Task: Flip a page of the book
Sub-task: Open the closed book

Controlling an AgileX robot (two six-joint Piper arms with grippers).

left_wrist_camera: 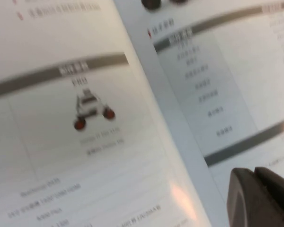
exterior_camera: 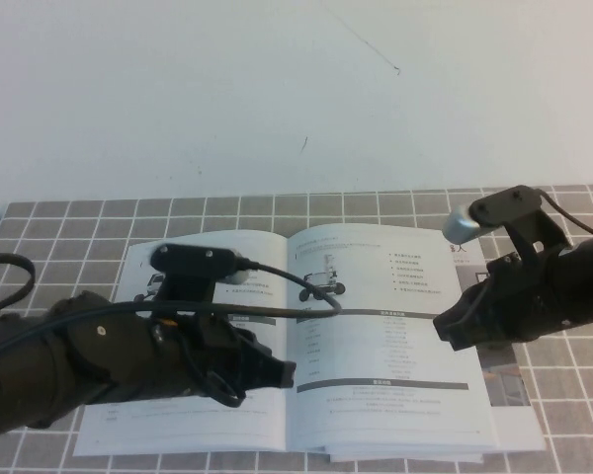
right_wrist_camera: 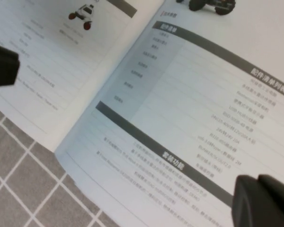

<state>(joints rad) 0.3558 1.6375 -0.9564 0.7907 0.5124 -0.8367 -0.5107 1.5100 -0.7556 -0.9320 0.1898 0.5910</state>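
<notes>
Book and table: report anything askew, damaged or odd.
Nothing stands out. The book lies open and flat on the checked mat, the page unbent, with more printed sheets showing beneath its right edge. The left gripper hangs over the left leaf, the right gripper over the page's outer edge.

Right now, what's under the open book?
Under the book lies a grey checked mat; another printed sheet pokes out beneath its right edge, mostly covered. The left gripper hovers over the left page, the right gripper over the right page.
</notes>
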